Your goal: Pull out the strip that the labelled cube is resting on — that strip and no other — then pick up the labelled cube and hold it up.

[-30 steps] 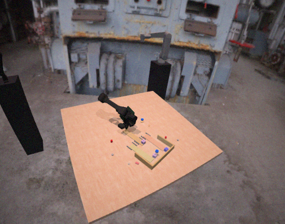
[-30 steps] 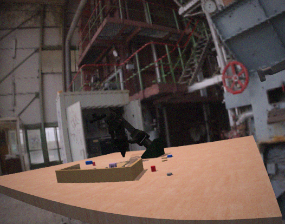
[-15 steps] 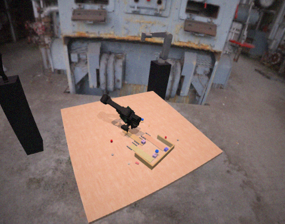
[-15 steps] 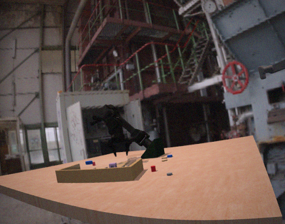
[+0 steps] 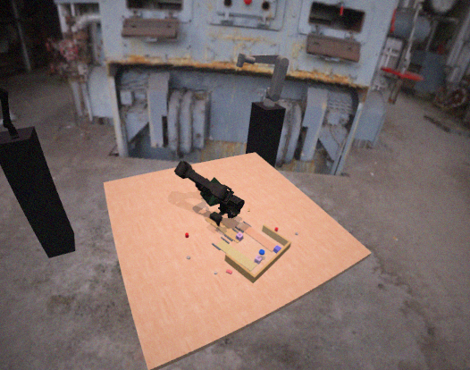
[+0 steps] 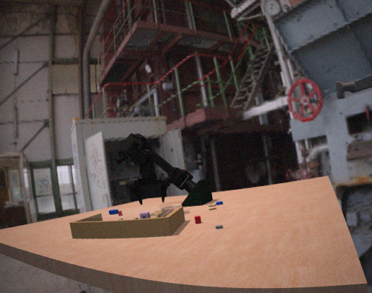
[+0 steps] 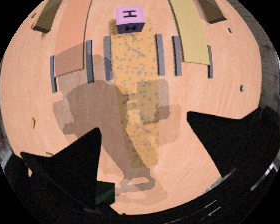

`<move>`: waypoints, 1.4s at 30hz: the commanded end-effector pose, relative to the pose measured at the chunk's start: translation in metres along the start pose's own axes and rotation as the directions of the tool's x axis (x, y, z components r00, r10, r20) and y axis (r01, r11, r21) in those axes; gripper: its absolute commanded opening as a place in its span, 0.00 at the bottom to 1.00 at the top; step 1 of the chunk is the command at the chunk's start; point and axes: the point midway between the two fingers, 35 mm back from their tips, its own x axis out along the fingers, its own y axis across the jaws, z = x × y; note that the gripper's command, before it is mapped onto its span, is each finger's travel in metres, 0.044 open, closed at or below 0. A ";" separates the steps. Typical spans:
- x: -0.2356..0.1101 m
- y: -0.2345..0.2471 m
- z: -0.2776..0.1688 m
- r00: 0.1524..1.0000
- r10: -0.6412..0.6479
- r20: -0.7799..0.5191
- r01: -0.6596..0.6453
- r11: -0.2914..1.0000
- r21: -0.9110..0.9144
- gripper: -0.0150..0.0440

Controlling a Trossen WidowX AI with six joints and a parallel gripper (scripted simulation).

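Cube with the "H" label, lilac, sits on the far end of a speckled yellow strip that runs toward the wrist camera; in the top view the same cube lies at the open mouth of the three-walled tray, toward the bench's right corner, roughly mid-bench. Plain strips lie just beside the speckled one on both sides, with grey bars along their sides. Risks, as judgement: the neighbouring strips are close enough that wide-spread fingers could drag a wrong one; a fast pull could tip or slide the cube off the strip; other lilac and blue cubes inside the tray could be mistaken for the labelled one if the label is out of view. Gripper is fully spread and holds nothing, fingers pointing down, hanging above the strip's near end without visible contact. Arm reaches from its dark base near the bench's far edge, forearm sloping down toward the tray, wrist bent so the camera looks along the strip at the cube.
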 end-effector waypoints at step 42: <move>0.003 -0.004 0.121 1.000 0.004 0.005 -0.004 1.000 0.010 0.68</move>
